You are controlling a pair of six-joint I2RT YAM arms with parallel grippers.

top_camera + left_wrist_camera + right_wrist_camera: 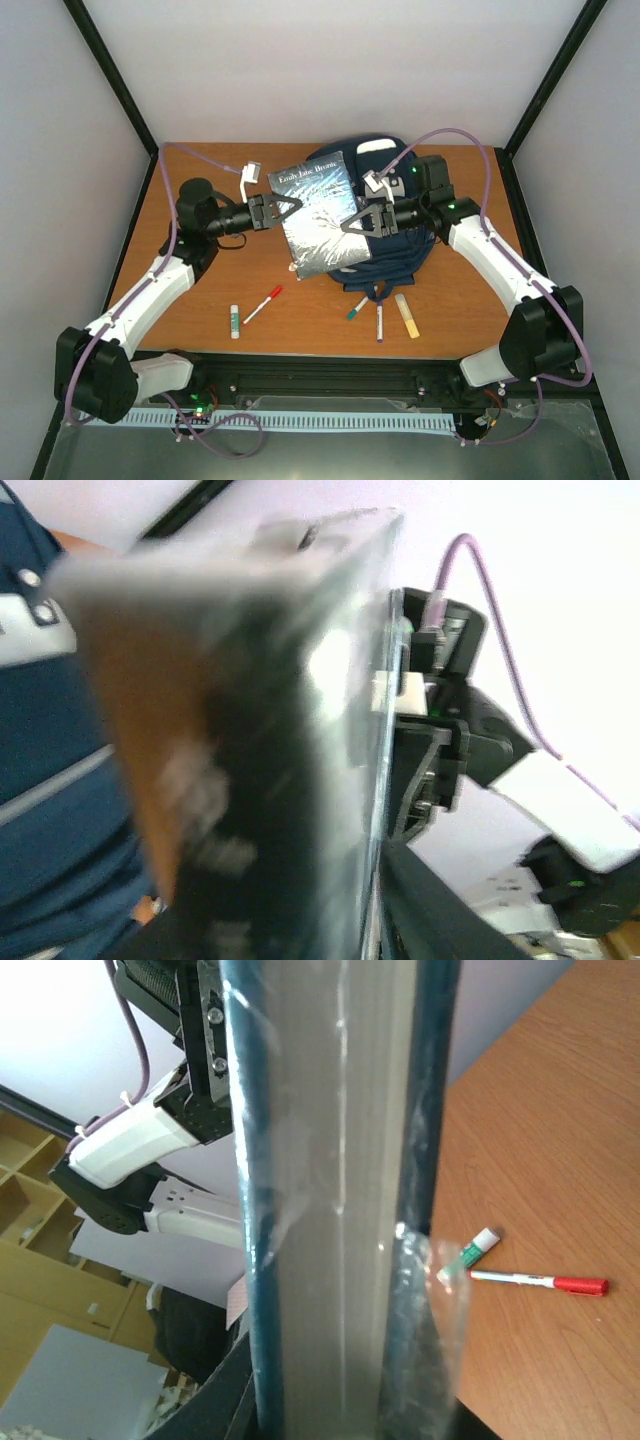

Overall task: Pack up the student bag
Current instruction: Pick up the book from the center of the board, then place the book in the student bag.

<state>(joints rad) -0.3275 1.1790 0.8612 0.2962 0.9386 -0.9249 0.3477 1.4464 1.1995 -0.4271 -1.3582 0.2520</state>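
Top external camera: mounted high, behind the arm bases. It looks down and forward over the whole orange-brown wooden counter (200,290). Distant, wide view; both arms in frame, with a plastic-wrapped grey book (320,215) at centre.

Left wrist camera: hard up against that book, which is blurred and fills mid-frame. It faces across the book toward the white-and-black right arm (560,800). A navy-blue fabric backpack (50,780) sits at the left edge.

Right wrist camera: equally close, sighting along the book's page edge toward the white-and-black left arm (130,1145). Counter shows at right with a red-capped white marker (540,1282) and a white glue stick (470,1253), both shared with the top view.

The wrist views face each other across the book.
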